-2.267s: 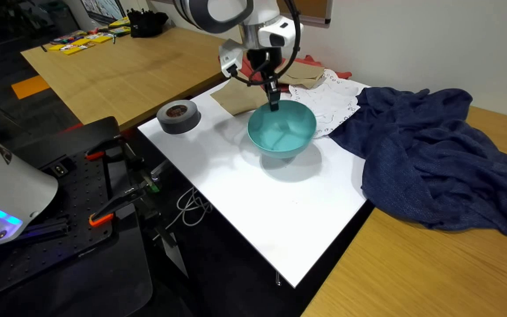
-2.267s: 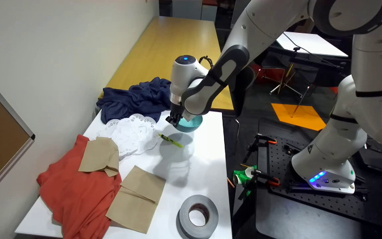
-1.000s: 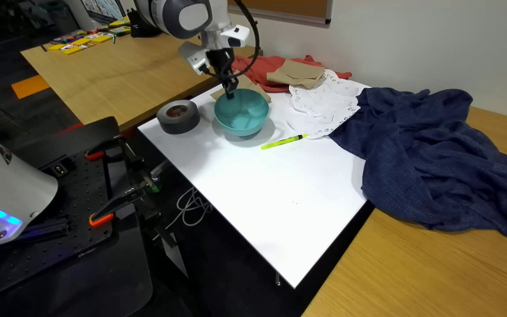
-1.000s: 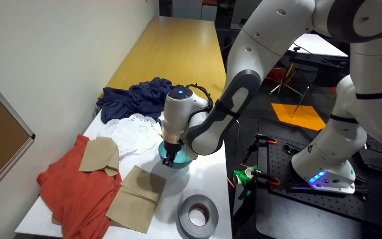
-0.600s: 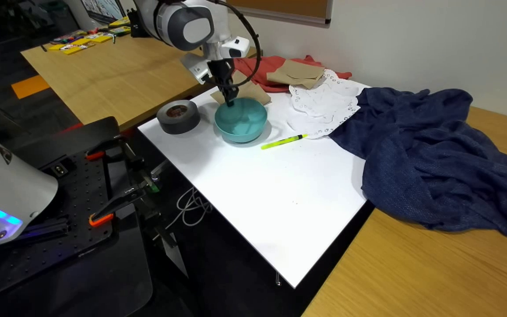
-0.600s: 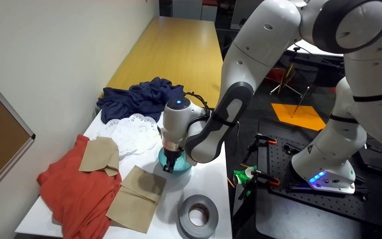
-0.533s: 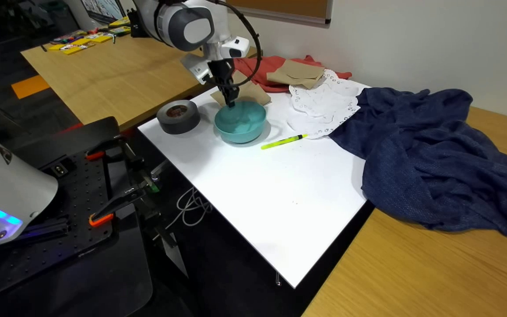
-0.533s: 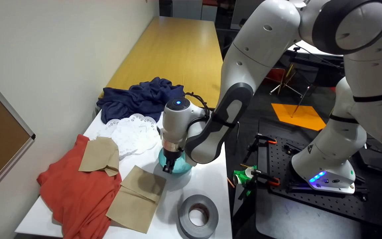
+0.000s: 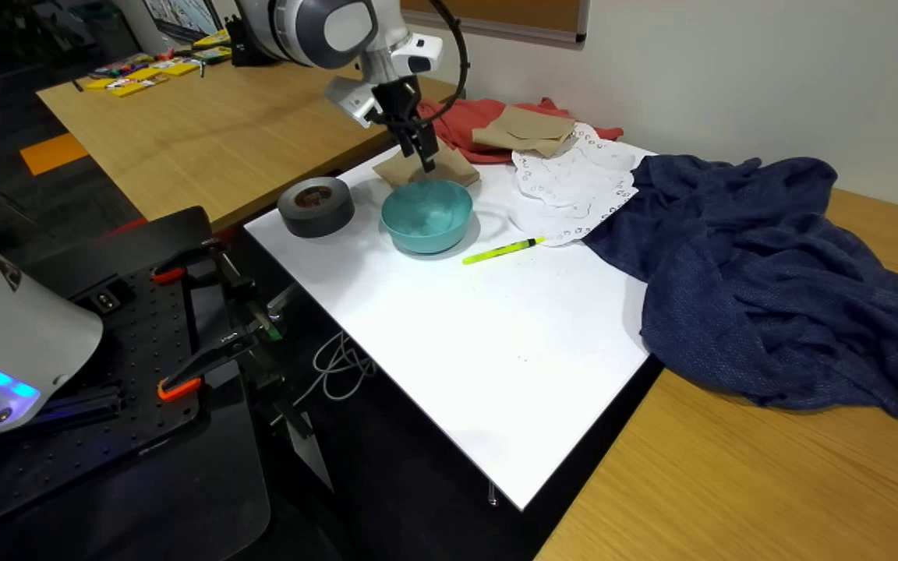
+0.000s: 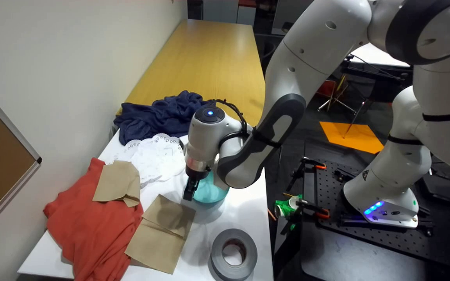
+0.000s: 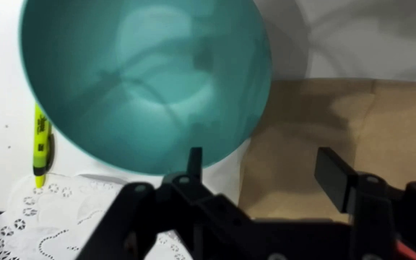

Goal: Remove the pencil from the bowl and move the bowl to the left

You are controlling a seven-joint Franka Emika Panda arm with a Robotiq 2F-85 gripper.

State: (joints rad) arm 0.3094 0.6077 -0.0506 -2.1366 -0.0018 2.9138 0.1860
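Note:
The teal bowl (image 9: 427, 222) sits upright on the white table; in the wrist view the inside of the bowl (image 11: 150, 119) holds only shadows. My gripper (image 11: 260, 159) is open, its fingers wide apart with nothing between them. It hovers just above the bowl's rim on the brown paper side, and one fingertip (image 11: 195, 160) overlaps the bowl in the wrist view. The yellow-green pencil (image 9: 500, 251), a marker-like stick, lies on the table beside the bowl, outside it. The wrist view shows the pencil (image 11: 41, 144) too; in an exterior view the arm hides it behind the gripper (image 10: 189, 193).
A grey tape roll (image 9: 320, 226) stands near the bowl at the table's edge. Folded brown paper (image 10: 160, 242) lies under the gripper's side. White doilies (image 9: 574, 183), a navy cloth (image 9: 768, 288) and a red cloth (image 10: 96, 230) lie along the wall side.
The bowl, earlier gripped and lifted over the pencil, has travelled toward the tape roll and come down onto the table. My gripper has let go of its rim, opened and risen slightly.

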